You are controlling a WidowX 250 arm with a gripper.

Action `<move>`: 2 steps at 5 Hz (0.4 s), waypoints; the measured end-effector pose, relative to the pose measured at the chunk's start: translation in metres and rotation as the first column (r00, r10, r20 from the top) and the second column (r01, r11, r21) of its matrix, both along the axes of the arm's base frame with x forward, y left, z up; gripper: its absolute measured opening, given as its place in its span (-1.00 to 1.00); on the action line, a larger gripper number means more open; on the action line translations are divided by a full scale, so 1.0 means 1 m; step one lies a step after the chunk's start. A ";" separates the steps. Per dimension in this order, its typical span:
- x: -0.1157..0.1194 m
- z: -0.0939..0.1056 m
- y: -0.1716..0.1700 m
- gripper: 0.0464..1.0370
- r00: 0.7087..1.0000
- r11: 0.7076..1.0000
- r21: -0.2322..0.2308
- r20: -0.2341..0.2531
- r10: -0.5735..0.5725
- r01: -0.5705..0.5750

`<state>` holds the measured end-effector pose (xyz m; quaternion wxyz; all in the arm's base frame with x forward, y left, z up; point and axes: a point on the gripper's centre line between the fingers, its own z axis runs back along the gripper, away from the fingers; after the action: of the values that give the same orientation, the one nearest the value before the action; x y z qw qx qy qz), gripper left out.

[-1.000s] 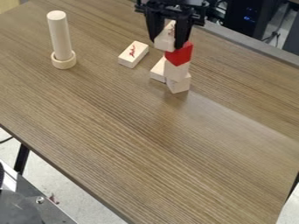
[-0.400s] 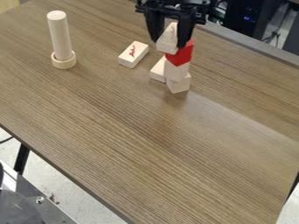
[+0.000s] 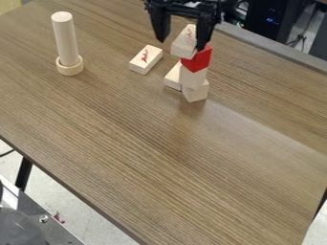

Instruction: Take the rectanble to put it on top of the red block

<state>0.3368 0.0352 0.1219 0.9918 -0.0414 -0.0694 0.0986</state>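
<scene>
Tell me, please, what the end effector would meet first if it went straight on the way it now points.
Heading down, the end effector would probably meet the pale rectangular block first, or perhaps the red block beneath it; from this single angle, depth is unclear.

Red script-like marks point(image 3: 145, 56) (too small to read) stand on the lone pale block point(image 3: 138, 66) and the raised pale block point(image 3: 183, 49).

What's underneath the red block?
A pale block is directly under the red block, with a lower block beneath that. The faces where they meet are covered.
</scene>
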 end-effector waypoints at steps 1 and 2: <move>0.003 0.010 0.005 0.93 1.000 0.999 -0.035 0.011 0.029 -0.028; 0.003 0.040 0.020 0.93 0.997 0.987 -0.146 0.037 0.070 -0.064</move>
<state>0.3395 0.0549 0.1615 0.9807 -0.1128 -0.0843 0.1359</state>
